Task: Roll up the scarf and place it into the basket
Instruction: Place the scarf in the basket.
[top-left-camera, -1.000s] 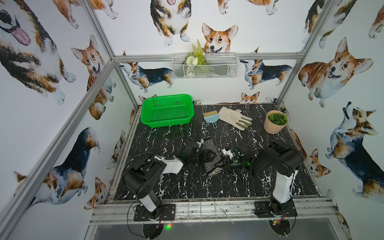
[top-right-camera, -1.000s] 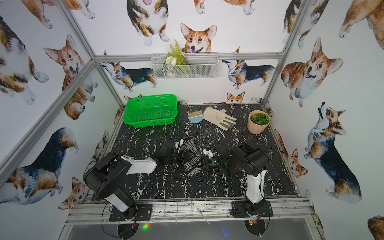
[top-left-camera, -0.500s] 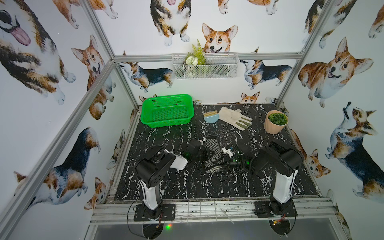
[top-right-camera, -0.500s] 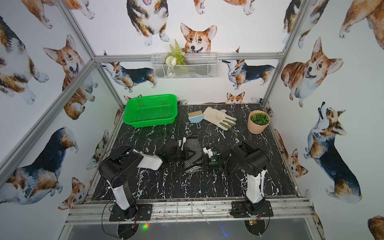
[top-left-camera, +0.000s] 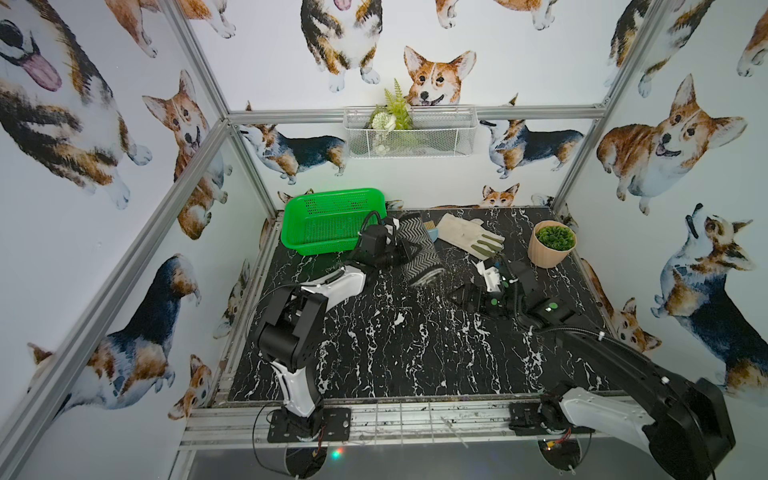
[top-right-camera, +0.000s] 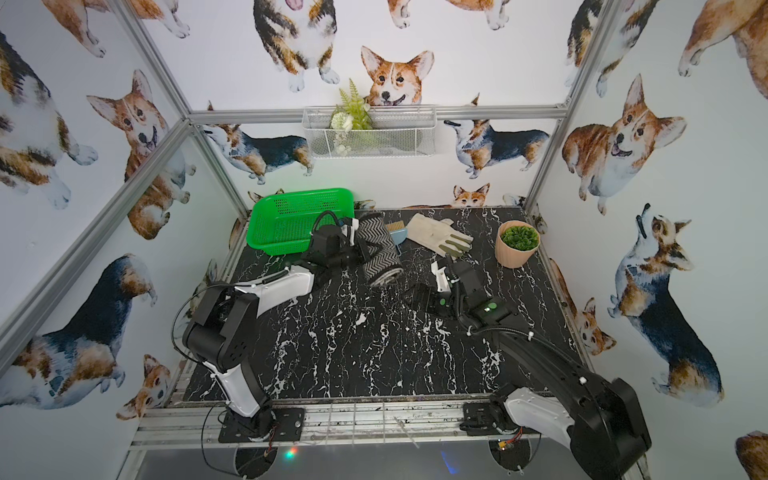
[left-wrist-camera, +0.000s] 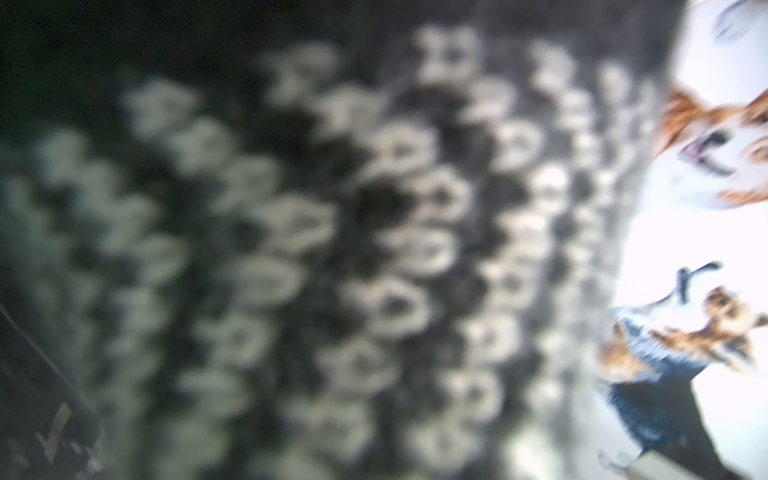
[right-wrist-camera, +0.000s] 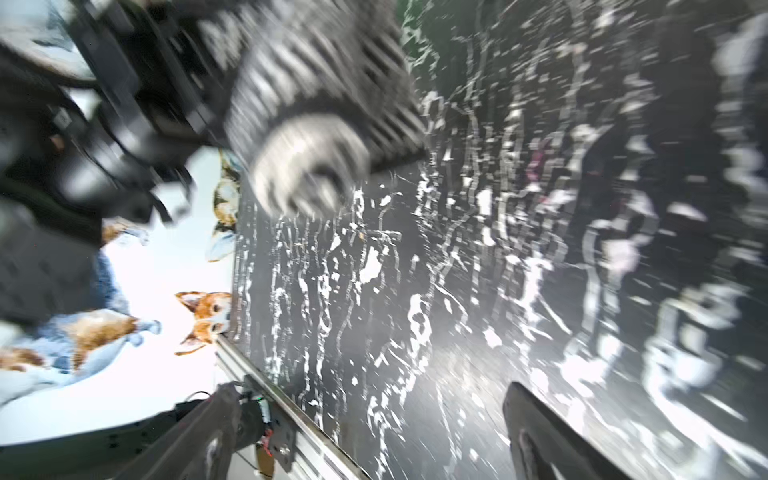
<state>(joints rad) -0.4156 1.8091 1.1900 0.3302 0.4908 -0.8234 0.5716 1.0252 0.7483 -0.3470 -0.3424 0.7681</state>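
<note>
Rolled scarf (top-left-camera: 417, 249) right of basket (top-left-camera: 328, 245), left of glove (top-left-camera: 467, 235); pot (top-left-camera: 552, 247) far right.

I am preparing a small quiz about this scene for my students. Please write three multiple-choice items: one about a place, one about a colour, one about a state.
1. Where is the rolled scarf?
A. Inside the basket
B. Held up just beside the basket
C. Lying on the glove

2. What colour is the basket?
A. White
B. Blue
C. Bright green

3. How is the right gripper?
A. Open, holding nothing
B. Shut on the scarf
C. Shut on the plant pot

Answers:
1. B: in both top views the left gripper carries the roll next to the basket's near corner, not yet inside it.
2. C: its perforated walls are bright green in both top views.
3. A: the right wrist view shows its fingers wide apart with only the table between them.
</note>
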